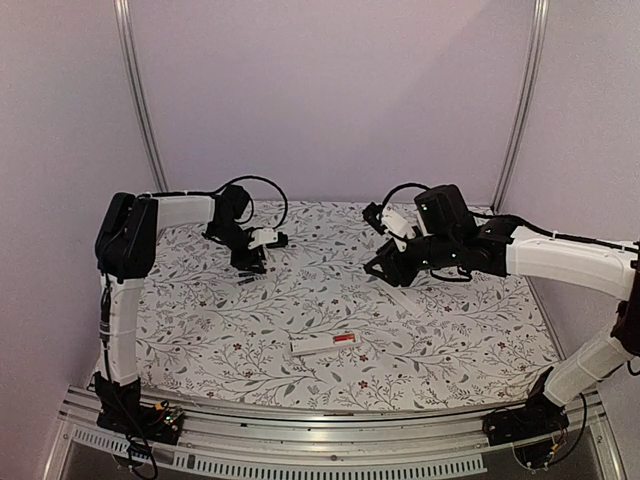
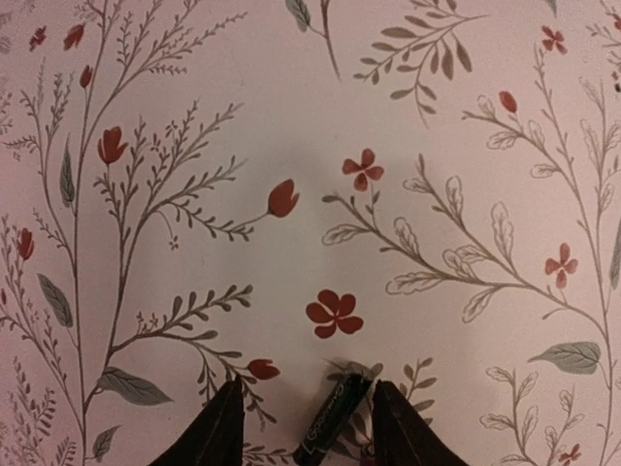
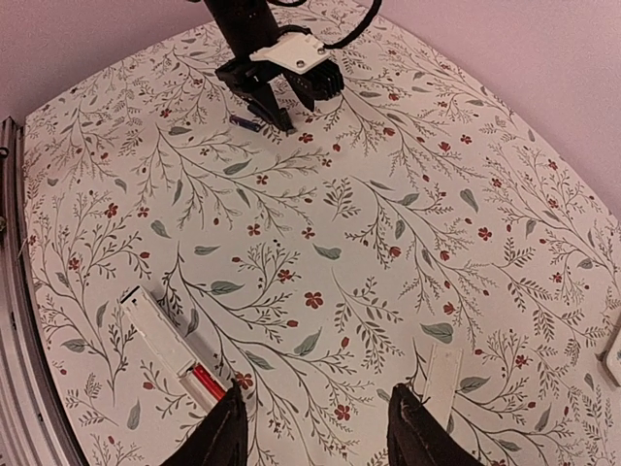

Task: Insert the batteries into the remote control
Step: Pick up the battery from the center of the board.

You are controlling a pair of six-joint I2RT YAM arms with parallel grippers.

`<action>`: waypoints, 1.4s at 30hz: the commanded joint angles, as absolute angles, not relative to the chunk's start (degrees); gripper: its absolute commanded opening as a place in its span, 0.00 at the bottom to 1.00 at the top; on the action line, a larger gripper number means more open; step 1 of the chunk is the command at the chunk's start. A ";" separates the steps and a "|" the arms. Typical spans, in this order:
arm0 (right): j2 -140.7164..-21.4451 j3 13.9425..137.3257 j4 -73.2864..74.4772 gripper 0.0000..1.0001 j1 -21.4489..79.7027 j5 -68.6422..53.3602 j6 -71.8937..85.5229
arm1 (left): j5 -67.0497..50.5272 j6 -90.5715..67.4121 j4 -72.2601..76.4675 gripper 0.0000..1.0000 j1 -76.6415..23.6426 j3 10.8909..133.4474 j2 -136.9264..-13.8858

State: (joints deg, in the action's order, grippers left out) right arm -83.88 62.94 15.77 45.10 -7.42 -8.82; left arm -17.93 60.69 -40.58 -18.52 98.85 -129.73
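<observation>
Over at ten o'clock on the floral tablecloth (image 1: 200,330), the left gripper (image 2: 307,384) pointed down with its jaws part open. It straddled a black battery (image 2: 335,417) that lay loose on the cloth, with a gap on either side. Toward six o'clock lay the white remote control (image 1: 320,345), its bay exposed and a red battery (image 3: 206,381) seated inside. At two o'clock the right gripper (image 3: 318,391) hung above the cloth, jaws apart and empty, with a flat white strip (image 3: 441,374) just beside it.

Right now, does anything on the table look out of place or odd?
The white rectangular remote control lies with its battery bay open, red showing; a slim white strip, probably its cover, lies apart from it.
</observation>
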 commanded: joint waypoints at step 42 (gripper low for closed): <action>-83.58 63.21 16.37 0.48 45.27 -7.57 -9.76 | -11.42 46.65 -31.83 0.34 -15.05 94.40 -129.99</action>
